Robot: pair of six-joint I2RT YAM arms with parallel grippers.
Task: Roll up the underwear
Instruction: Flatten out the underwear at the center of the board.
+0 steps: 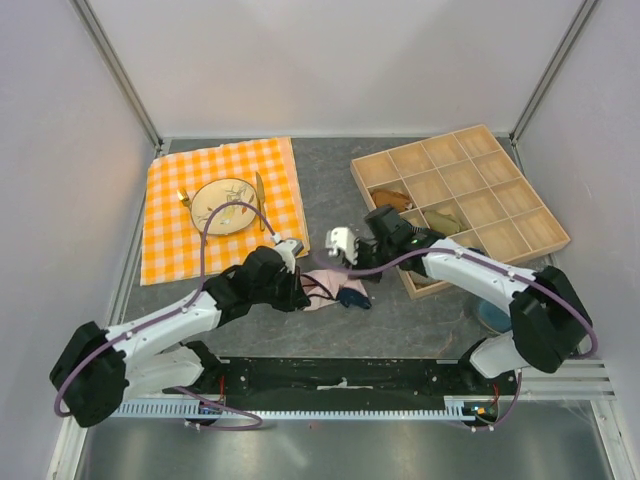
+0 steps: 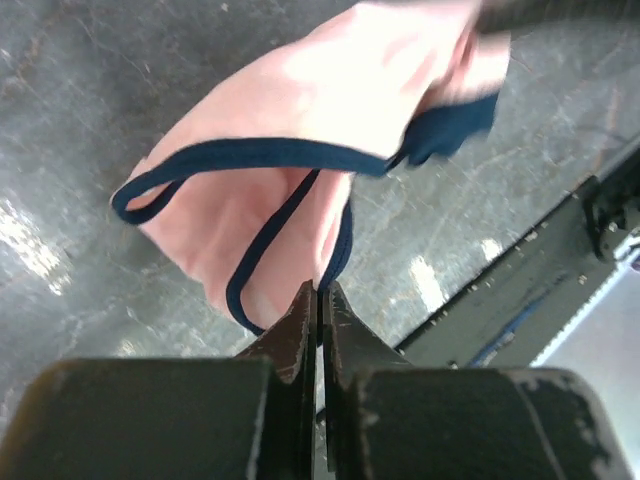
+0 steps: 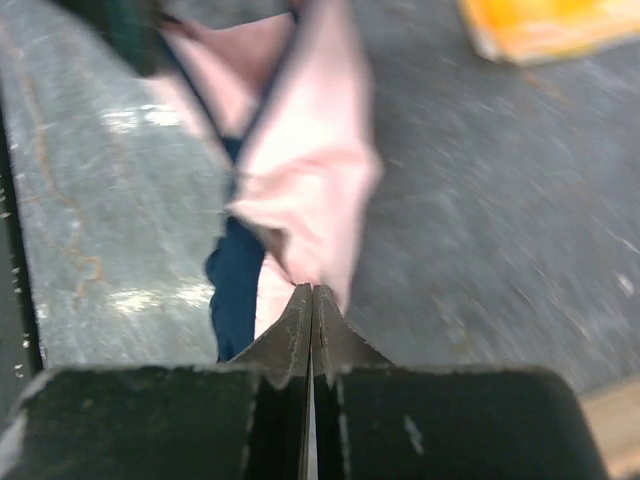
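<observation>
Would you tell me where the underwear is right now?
In the top view, the underwear is front-centre, pinched between the left gripper and right gripper.

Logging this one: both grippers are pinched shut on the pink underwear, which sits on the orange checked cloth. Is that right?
Not the location. The left gripper and right gripper are pinched shut on the underwear, but it is over the bare grey table, right of the orange checked cloth, as the top external view shows.
</observation>
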